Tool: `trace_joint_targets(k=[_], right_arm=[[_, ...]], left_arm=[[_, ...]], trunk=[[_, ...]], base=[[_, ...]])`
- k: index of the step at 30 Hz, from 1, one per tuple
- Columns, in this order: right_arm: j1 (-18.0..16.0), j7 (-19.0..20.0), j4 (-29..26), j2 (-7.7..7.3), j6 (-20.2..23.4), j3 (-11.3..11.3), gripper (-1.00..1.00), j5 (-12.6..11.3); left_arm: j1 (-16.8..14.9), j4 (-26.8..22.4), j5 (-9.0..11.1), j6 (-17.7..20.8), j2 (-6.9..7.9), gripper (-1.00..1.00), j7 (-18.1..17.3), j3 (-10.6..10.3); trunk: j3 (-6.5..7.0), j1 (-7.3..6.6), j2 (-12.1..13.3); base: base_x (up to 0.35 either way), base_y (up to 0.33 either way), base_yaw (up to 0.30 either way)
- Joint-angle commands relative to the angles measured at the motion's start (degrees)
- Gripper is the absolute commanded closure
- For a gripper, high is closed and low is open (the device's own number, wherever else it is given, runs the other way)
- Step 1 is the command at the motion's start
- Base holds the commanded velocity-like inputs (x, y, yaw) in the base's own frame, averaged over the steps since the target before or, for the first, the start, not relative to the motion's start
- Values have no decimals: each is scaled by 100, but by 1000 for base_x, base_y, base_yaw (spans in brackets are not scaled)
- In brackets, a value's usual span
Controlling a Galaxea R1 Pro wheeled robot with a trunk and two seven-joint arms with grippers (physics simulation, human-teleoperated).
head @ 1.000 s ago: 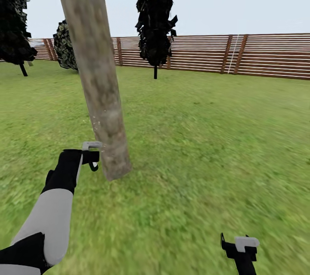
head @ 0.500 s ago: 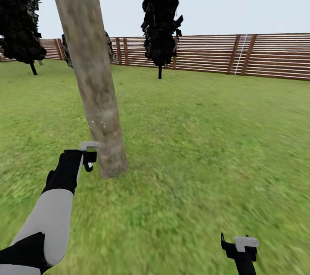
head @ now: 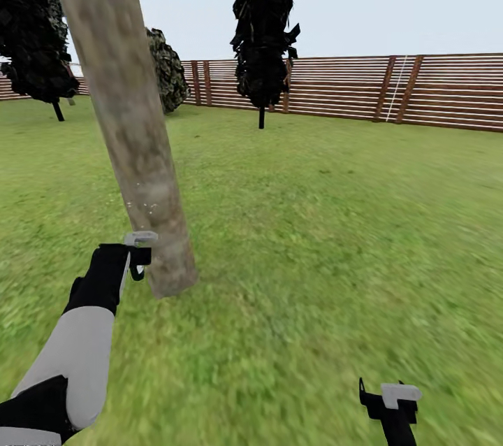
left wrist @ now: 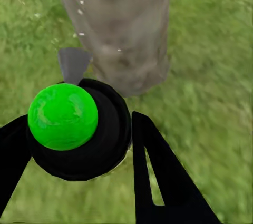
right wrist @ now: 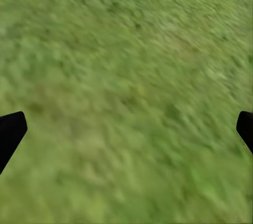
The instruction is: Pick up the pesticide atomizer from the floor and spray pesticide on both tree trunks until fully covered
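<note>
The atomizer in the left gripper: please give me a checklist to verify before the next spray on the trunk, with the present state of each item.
1. Atomizer held between the left gripper fingers: ok.
2. Grey nozzle facing the tree trunk: ok.
3. White pesticide specks reaching the trunk: ok, a few show low on it.
4. Trunk fully covered: not ok, the specks are sparse and the upper part looks bare.
5. Right gripper free, open over the grass: ok.
6. Far side of the trunk covered: cannot tell, it is hidden.
</note>
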Motion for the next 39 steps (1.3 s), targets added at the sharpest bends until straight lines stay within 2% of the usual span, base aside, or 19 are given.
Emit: trace_joint_targets(k=[1,2,3,4,5,7,9,10,11,13,16,19,22,27,31,34,36,39], right_arm=[[-4,-39,9,1,-13,-22,-100,61],[-3,-39,9,1,-14,-22,-100,63],[-5,-39,9,1,-12,-22,-100,62],[-6,-39,9,2,-15,-22,-100,61],[-6,-39,11,3,-12,-22,-100,65],[-6,-39,16,7,-10,-22,-100,68],[-6,-37,17,6,-10,-22,-100,69],[-5,-37,18,8,-10,-22,-100,70],[-6,-38,18,8,-11,-22,-100,70],[-7,-38,18,9,-13,-22,-100,70],[-6,-38,17,9,-12,-22,-100,70],[-7,-39,18,9,-16,-22,-100,70],[-3,-32,17,9,-16,-22,-100,70],[-6,-30,14,9,-15,-22,-100,70],[-4,-30,17,12,-15,-20,-100,70],[-3,-30,18,22,-15,-18,-100,70],[-3,-30,18,26,-11,-15,-100,70],[-4,-28,18,26,-10,-13,-100,70]], left_arm=[[2,18,11,27,232,100,-73,25],[6,39,27,30,472,100,-98,56],[24,68,45,30,631,100,-114,121],[86,111,62,22,708,100,-121,175],[212,167,71,-2,722,100,-126,200],[405,221,77,-94,589,100,-129,196],[516,260,62,-332,251,100,-85,188],[577,353,42,-530,-25,100,-62,180],[599,431,44,-602,-146,100,-53,180],[615,540,61,-654,-224,100,-47,186],[621,586,65,-674,-199,100,-50,222],[629,598,55,-671,124,100,-44,239],[743,597,57,-677,212,100,-34,233],[857,603,78,-683,126,100,-33,232],[867,634,79,-686,-62,100,-33,236],[977,636,76,-776,-74,100,-34,236],[1204,639,71,-983,-24,100,-40,231],[1361,772,80,-1377,-206,100,-35,206]], trunk=[[-5,2,-2],[-5,2,-2],[-5,2,-2],[-5,2,-2],[-5,2,-2],[-5,2,-2],[-5,2,-2],[-5,2,-2],[-5,2,-2],[-5,2,-2],[-5,2,-2],[-5,2,-2],[-5,2,-2],[-5,2,-2],[-5,2,-2],[-5,2,-2],[-5,2,-2],[-5,2,-2]], base=[[208,-145,0],[113,-78,0],[58,-40,0],[30,-20,0],[12,-8,0],[5,-4,0],[2,-1,0],[1,0,4],[0,0,53],[0,0,144],[0,0,241],[0,0,274],[84,0,124],[305,0,12],[335,0,0],[148,0,0],[17,0,0],[4,0,0]])
